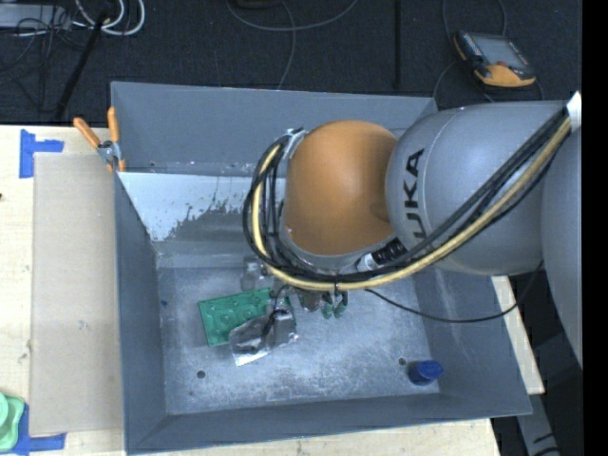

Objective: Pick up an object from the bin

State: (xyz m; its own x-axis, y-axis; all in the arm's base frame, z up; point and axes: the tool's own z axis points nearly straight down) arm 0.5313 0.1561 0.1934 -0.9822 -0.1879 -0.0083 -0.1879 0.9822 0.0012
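Green and flat, one plate (226,313) is lying left of centre on the floor of the bin (138,350). The gripper (258,340) is sitting low at the plate's right edge; I cannot tell how wide it is standing or whether it is holding anything. One small blue piece (424,371) is lying well apart. Lying so flat, the plate is likely risking a slip or a tilt out of any grasp.

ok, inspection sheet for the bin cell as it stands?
Surface: grey metal bin, floor scuffed with whitish dust.
Job's things: green flat plate left of centre; small blue thing near the front right corner.
Clutter: orange-handled pliers by the bin's back left corner; green object at the front left, outside the bin.
Grippers: gripper down at the green flat plate's right edge, below the orange cover; grip state cannot be told.
Cables: yellow and black cables looped round the orange cover.
Surroundings: dark floor behind the bin with loose cables and an orange-black device.
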